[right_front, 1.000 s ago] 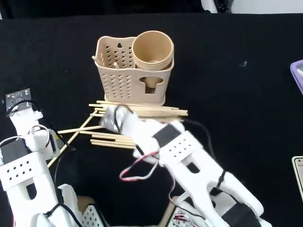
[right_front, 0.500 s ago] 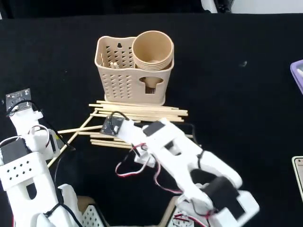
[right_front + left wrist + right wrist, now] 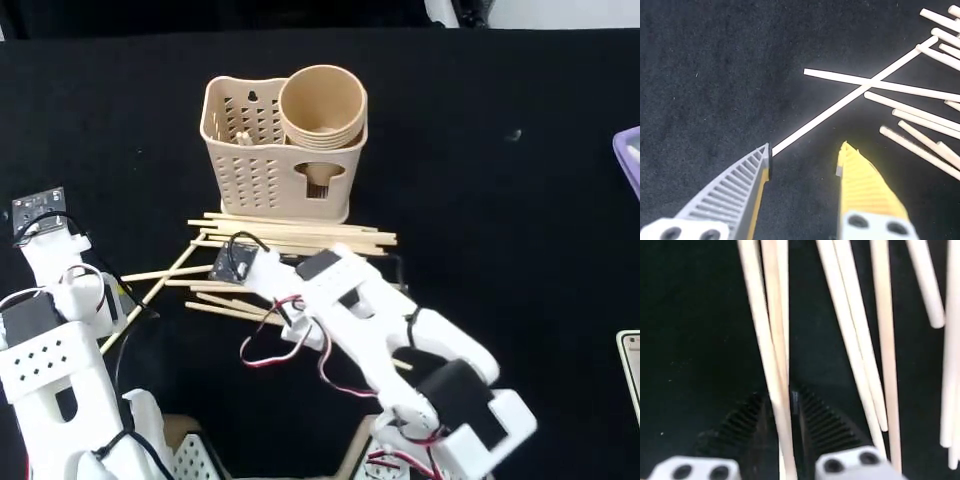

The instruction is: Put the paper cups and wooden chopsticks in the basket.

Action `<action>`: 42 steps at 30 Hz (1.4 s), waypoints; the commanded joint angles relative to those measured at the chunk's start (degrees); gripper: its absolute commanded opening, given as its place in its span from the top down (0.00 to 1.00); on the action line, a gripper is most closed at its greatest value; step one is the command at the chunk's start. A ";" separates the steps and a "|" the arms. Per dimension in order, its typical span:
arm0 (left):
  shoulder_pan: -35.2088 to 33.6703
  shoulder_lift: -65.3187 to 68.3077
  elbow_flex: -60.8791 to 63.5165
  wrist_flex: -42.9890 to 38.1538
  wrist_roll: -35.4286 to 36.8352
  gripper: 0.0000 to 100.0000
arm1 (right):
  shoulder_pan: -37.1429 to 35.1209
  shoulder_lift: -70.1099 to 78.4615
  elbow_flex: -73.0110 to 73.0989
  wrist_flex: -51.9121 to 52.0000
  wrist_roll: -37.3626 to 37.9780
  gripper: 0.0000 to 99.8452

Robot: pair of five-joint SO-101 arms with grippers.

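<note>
The basket (image 3: 262,170) looks like beige plastic, matt, with many small holes in its walls. The paper cups (image 3: 322,100) are of brown matt paper. The chopsticks (image 3: 300,233) are pale bare wood, smooth and without gloss. The table (image 3: 500,250) cover is black and matt, perhaps a cloth with fine lint. The left gripper (image 3: 805,147) has ribbed plastic fingers (image 3: 735,190), one grey and one yellow. The right gripper (image 3: 790,397) has black ribbed ones. The arm shells (image 3: 50,370) are smooth white plastic, slightly glossy.

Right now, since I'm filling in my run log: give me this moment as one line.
left gripper: open, above table | right gripper: shut on chopstick | cups: in basket | loose chopsticks: on table
</note>
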 commanded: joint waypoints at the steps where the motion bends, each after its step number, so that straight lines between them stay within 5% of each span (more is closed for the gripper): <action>1: 0.66 -0.62 -0.22 0.35 0.18 0.78 | -0.53 -7.69 -0.13 3.25 0.18 0.99; 17: 0.75 -0.62 -0.22 0.18 0.18 0.78 | 4.75 -32.92 4.35 9.49 0.26 0.99; 25: 0.75 -0.62 -0.31 0.18 0.18 0.78 | 4.75 -41.89 -5.41 10.02 0.18 0.99; 42: 0.75 -0.62 -0.40 0.35 0.18 0.78 | 4.75 -43.03 -20.18 11.43 -5.10 0.99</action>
